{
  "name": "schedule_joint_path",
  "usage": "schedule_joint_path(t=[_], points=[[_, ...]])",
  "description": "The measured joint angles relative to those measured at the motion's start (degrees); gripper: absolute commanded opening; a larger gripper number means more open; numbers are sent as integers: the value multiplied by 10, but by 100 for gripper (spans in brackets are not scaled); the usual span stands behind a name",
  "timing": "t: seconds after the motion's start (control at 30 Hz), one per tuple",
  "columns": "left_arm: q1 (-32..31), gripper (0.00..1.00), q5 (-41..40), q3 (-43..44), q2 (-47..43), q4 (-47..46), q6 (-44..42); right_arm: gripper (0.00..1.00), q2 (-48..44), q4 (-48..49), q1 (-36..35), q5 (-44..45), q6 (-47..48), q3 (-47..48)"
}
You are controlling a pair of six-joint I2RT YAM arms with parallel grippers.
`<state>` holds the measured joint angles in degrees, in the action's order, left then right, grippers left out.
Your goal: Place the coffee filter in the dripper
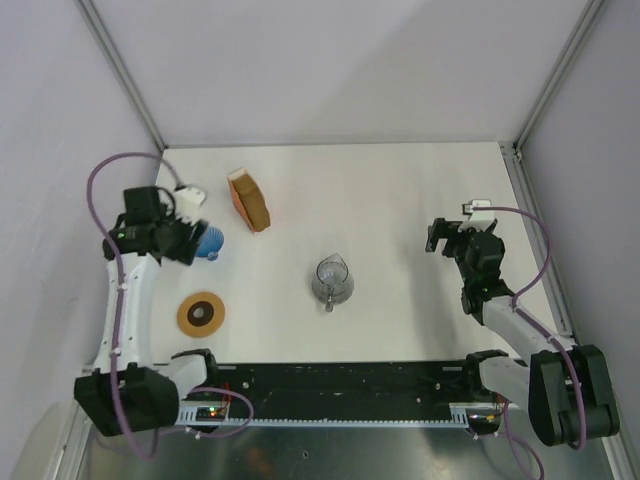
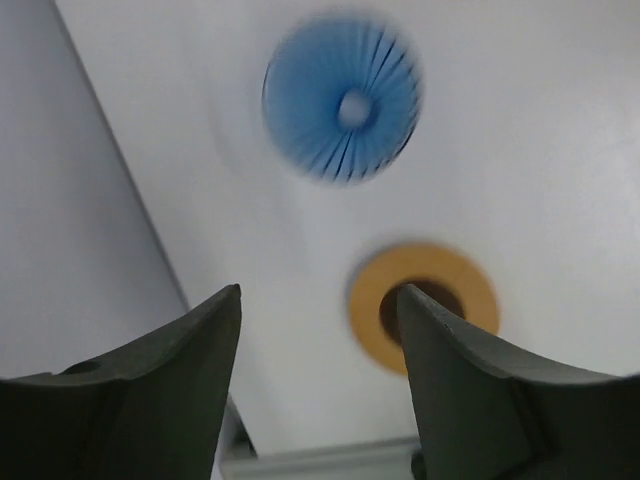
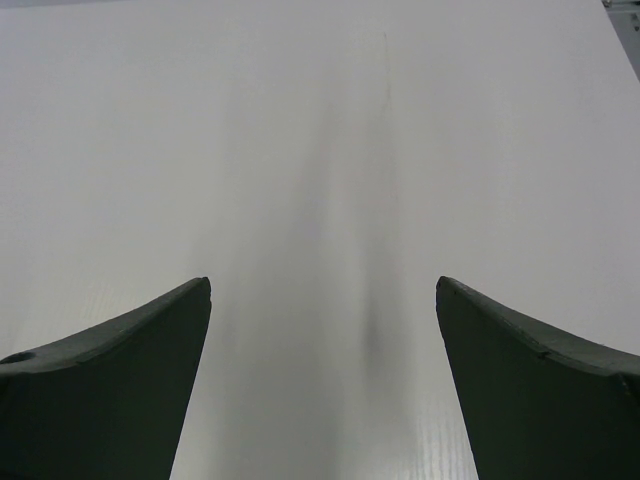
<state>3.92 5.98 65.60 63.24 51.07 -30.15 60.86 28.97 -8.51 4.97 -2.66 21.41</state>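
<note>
- Nearest the camera, both arm bases sit on a black rail (image 1: 340, 385) along the near edge of the white table (image 1: 400, 190).
- Just beyond the rail on the left, an orange-brown ring (image 1: 201, 314) with a dark centre hole lies flat on the table, on its own. No lettering shows on it.
- Near the middle of the table, well apart from the ring, stands a small clear glass jug (image 1: 332, 280) with its handle toward the rail. No label can be seen on it.
- Beyond the ring on the left is the dripper (image 1: 209, 241), a blue ribbed cone resting on the table apart from the ring. The left wrist view shows it end-on as a blurred round fan of ribs with a pale centre.
- The left gripper (image 2: 320, 298) hangs above this area with its fingers moderately apart and nothing between them. In its own view one finger hides part of the ring.
- At about the same depth on the right, the right gripper (image 3: 322, 285) is spread wide over bare table and holds nothing.
- Farther back, left of centre, an orange-brown packet (image 1: 249, 200) lies on the table. Any printing on it is too small to read.
- The coffee filter cannot be made out as a separate thing.
</note>
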Motion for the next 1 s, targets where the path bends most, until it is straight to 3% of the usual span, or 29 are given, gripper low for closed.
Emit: schedule_joint_path(t=[0.1, 0.2, 0.37, 0.5, 0.6, 1.0], points=[[111, 61, 2, -54, -4, 36, -67, 99, 6, -1, 0, 3, -4, 0], [151, 60, 13, -135, -15, 61, -142, 99, 5, -2, 1, 6, -8, 0], [156, 62, 58, -214, -45, 80, -231, 99, -14, -11, 4, 6, -12, 0], [156, 53, 69, -235, -46, 56, -268, 99, -28, -13, 5, 6, -14, 0], [157, 48, 69, -257, -28, 18, -271, 99, -33, -13, 8, 6, -16, 0], [157, 43, 78, -327, -19, -86, -284, 99, -40, -13, 19, -2, -21, 0]])
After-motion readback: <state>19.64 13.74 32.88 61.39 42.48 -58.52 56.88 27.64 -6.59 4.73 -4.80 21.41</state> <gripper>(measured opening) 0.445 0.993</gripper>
